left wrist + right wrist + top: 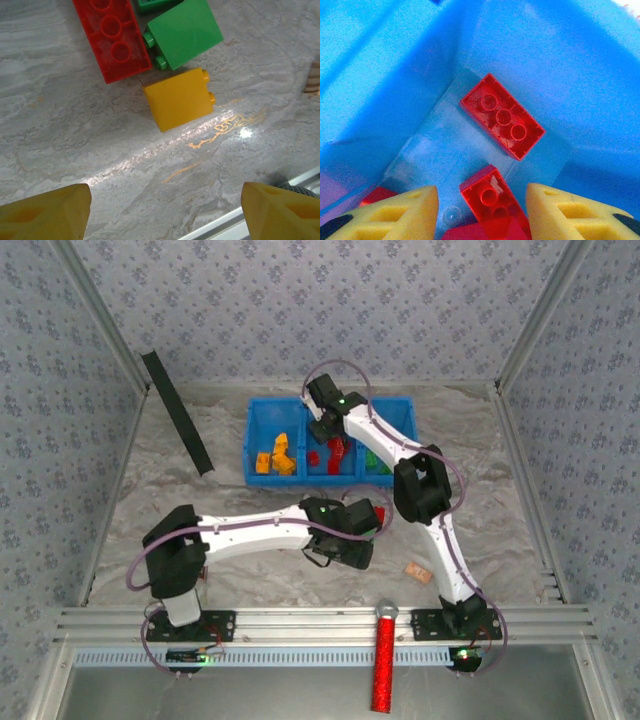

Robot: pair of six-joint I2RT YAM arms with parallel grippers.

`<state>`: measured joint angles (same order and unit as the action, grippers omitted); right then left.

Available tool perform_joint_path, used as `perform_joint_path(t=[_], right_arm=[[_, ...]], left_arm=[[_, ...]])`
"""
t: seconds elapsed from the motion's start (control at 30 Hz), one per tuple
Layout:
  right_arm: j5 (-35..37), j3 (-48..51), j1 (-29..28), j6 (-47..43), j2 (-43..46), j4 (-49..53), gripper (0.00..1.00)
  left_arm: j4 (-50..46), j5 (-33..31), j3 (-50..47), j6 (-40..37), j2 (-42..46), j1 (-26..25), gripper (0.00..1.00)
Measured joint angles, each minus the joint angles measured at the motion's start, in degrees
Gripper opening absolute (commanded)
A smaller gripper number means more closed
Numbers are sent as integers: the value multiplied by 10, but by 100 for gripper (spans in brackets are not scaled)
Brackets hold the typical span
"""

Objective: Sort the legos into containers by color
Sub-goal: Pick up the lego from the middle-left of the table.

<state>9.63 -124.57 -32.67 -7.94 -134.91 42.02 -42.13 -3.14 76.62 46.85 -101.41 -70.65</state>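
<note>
The right gripper (482, 202) hung in the middle compartment of the containers (570, 60), jaws parted and gripping nothing, with red legos (502, 117) lying loose beneath it. Overhead, yellow-orange bricks (275, 458) filled the left compartment and green bricks (374, 458) the right. The left gripper (165, 215) hovered spread and empty over the table (75, 150), above a yellow brick (179, 99), a green brick (185, 32) and a red brick (112, 37) — all unsorted, so the job looked mostly done.
</note>
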Motion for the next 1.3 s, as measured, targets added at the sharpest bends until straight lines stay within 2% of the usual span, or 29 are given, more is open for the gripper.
perform_joint_path(t=[0.23,0.43,0.6,0.8,1.07,1.2,1.3], right_arm=[[0,52,0,0,80,-10,53],[0,184,7,9,173,-76,54],[6,293,18,34,230,-128,62],[19,432,19,65,332,-156,65],[47,539,19,96,477,-174,66],[67,598,28,116,538,-187,68],[73,637,56,137,567,-187,71]], left_arm=[[2,-12,32,9,-55,-6,79],[2,-39,51,13,-87,-6,79],[1,-51,66,15,-114,-6,79],[4,-52,83,15,-132,0,77],[31,-26,82,22,-147,27,68],[51,-6,80,24,-155,38,58],[57,1,80,24,-166,40,51]])
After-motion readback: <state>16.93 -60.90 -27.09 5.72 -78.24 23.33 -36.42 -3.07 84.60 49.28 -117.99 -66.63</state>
